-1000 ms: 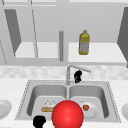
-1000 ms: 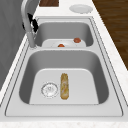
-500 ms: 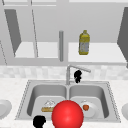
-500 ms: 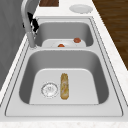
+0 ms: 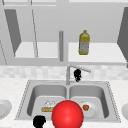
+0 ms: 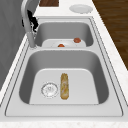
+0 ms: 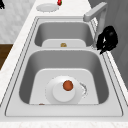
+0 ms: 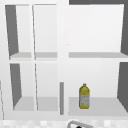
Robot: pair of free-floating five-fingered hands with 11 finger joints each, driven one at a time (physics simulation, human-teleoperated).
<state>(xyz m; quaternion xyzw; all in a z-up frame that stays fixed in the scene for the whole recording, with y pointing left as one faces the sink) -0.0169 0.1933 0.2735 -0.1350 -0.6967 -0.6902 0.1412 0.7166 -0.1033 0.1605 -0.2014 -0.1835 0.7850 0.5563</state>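
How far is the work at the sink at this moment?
Already placed: a plate with a small red fruit lies in the right basin, and a bread roll in the left basin. In hand: the right hand is at the faucet. The left hand hangs at the front edge beside a red ball.

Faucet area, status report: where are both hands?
Right hand fingers curled, behind the faucet, contact unclear. Left hand hangs at the sink's front rim. Red ball blocks the front view.
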